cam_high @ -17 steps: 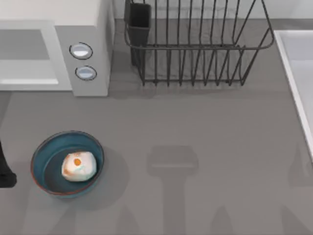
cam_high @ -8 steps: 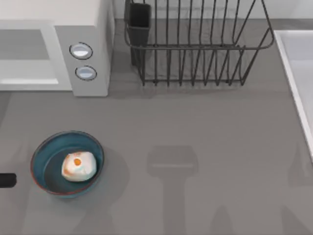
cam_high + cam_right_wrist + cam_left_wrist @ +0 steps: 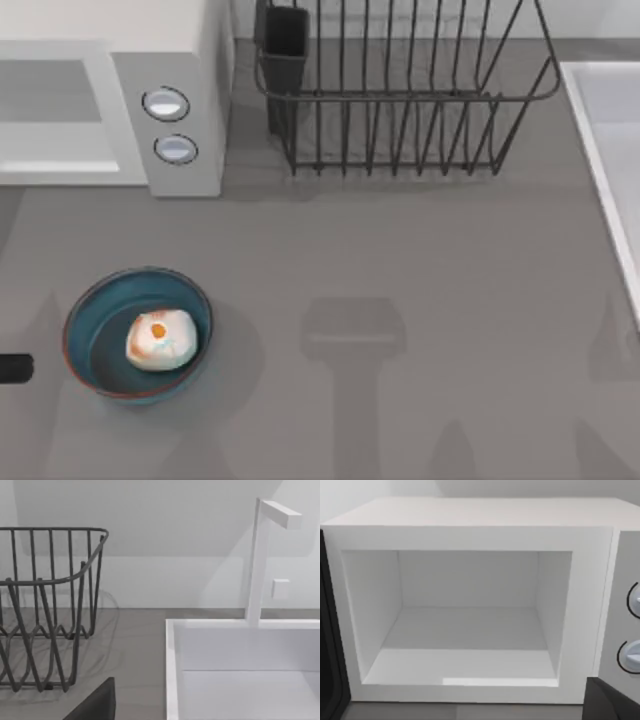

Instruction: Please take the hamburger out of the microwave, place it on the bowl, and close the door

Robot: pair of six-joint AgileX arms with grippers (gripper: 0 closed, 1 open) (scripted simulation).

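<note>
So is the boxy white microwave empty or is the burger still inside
Empty. The boxy white microwave shows a bare cavity; the small cream hamburger sits in the blue-teal bowl.

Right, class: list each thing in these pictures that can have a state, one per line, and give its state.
microwave: open, cavity empty
door: swung open at the cavity's side, dark inner face showing
hamburger: lying inside the bowl
bowl: upright on the table, holding the hamburger
wire rack: upright, nothing visible between its bars
sink: basin empty

Matt white microwave [image 3: 150, 60], glazed-looking blue bowl [image 3: 85, 310], black wire rack [image 3: 400, 110], matt grey table [image 3: 400, 260].
</note>
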